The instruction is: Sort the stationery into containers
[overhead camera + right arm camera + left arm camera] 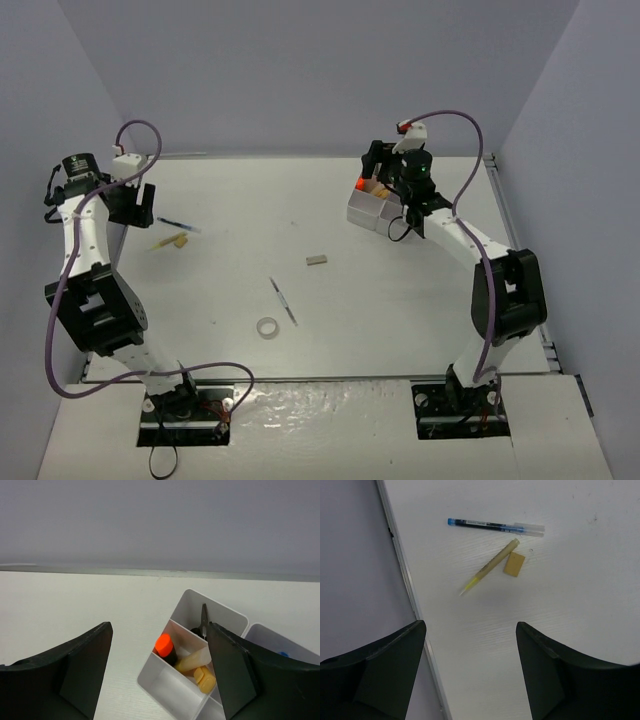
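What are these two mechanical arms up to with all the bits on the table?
A two-armed robot is sorting stationery into a white divided tray. The right gripper hovers open above the tray, which already holds an orange-capped marker and some yellowish pieces. The left gripper, open and empty, hangs over a blue pen, a yellow pen and a tan block. A tape ring, a thin stick and a small grey block lie loose on the table.

The surface (400, 300) is white, matte and rectangular, with a faint grain visible in the left wrist view. A thin metal strip (405, 575) borders its left edge. Plain pale lavender-grey panels enclose it: back wall (320, 70), left wall (30, 100), right wall (600, 200). Lighting is even and diffuse; shadows are soft.
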